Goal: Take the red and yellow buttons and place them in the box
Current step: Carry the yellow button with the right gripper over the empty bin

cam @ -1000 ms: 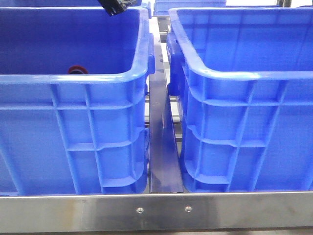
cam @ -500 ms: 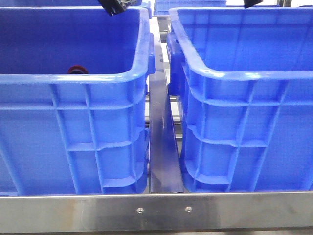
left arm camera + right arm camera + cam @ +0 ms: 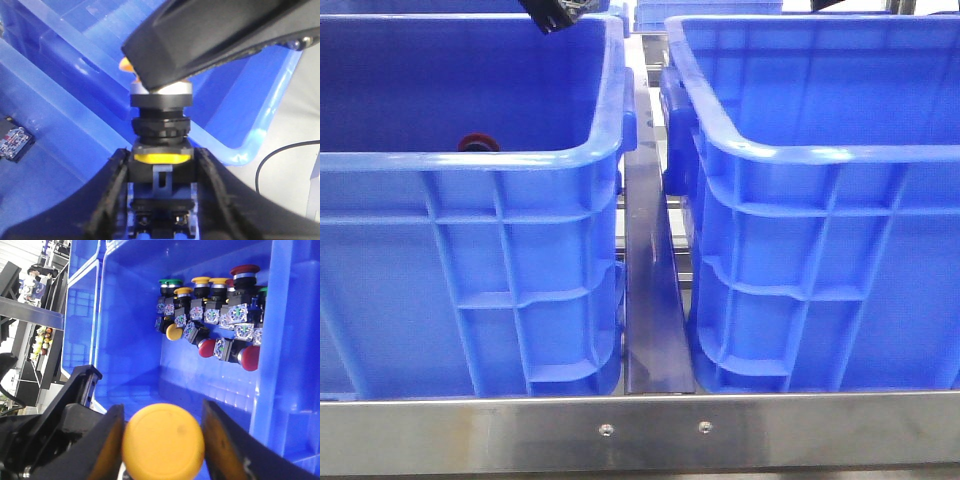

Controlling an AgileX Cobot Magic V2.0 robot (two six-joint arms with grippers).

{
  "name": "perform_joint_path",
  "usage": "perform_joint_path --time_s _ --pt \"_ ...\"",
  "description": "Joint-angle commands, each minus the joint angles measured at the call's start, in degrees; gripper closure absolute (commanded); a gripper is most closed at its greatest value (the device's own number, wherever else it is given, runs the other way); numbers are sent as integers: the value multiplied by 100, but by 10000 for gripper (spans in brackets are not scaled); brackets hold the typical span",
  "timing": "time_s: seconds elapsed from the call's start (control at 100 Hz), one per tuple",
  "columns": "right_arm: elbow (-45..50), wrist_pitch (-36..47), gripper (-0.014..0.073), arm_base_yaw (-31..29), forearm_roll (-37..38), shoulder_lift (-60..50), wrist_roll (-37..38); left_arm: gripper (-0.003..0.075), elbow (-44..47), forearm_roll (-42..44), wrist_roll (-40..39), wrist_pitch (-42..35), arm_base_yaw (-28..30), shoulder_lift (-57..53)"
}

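Note:
My left gripper (image 3: 161,172) is shut on the black body of a yellow button (image 3: 161,114), held up high near the left crate's far right corner (image 3: 552,12). My right gripper (image 3: 163,437) is shut on that button's round yellow cap (image 3: 163,442). Both fingers touch the cap. In the left wrist view a right finger (image 3: 215,35) hides the cap. A red button (image 3: 476,143) peeks over the left crate's front rim. The right blue box (image 3: 820,152) is deep, and its floor is hidden.
Several loose push buttons with red, yellow and green caps (image 3: 215,315) are heaped against a crate wall below my right gripper. The left blue crate (image 3: 550,158) stands beside the box with a narrow metal strip (image 3: 655,300) between them. A steel rail (image 3: 640,430) runs along the front.
A dark part of my right arm has come into the front view's top right edge and shifted slightly left. The left gripper and the crates have not moved.

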State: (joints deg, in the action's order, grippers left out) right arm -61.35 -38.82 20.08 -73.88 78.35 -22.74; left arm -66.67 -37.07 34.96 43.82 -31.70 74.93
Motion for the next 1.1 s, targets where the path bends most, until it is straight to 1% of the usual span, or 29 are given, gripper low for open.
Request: perform_joint_path --time_s 0.0,0.05,0.1,0.15,0.19,0.35,0.49,0.54,0.64,0.71,0.76,1.01,1.09 --pt "-190 -71 395 0 -245 -167 -70 490 -159 -275 -4 -261 -44 -157" --pt "-190 -71 395 0 -245 -167 -70 393 -159 -275 -35 -288 -44 -157" --pt "-190 -39 395 -6 -245 -167 -75 318 -159 -275 -36 -311 -44 -157" --pt "-190 -13 395 -65 -245 -186 -187 264 -159 -275 -36 -325 -44 -157" --pt "-190 2 395 -144 -245 -215 -354 251 -159 -275 -36 -325 -44 -157" --pt "-190 133 395 -731 -245 -439 -956 251 -159 -275 -36 -291 -44 -157" --pt "-190 319 395 -1337 -245 -629 -2000 251 -159 -275 -36 -279 -44 -168" --pt "-190 485 400 -1517 -239 -647 -2515 251 -159 -275 -36 -279 -44 -168" --pt "-166 913 400 -1638 -159 -616 -3605 262 -159 -275 -36 -269 -44 -168" --pt "-119 1253 400 -1638 -135 -548 -4219 270 -159 -275 -36 -271 -44 -168" --pt "-71 1483 400 -1625 -135 -472 -4526 274 -159 -275 -36 -271 -44 -168" --pt "-30 3103 400 -1618 -135 119 -5211 281 -159 -275 -36 -271 -44 -168" --pt "-30 3354 400 -1618 -135 317 -5248 281 -159 -275 -36 -271 -44 -168"
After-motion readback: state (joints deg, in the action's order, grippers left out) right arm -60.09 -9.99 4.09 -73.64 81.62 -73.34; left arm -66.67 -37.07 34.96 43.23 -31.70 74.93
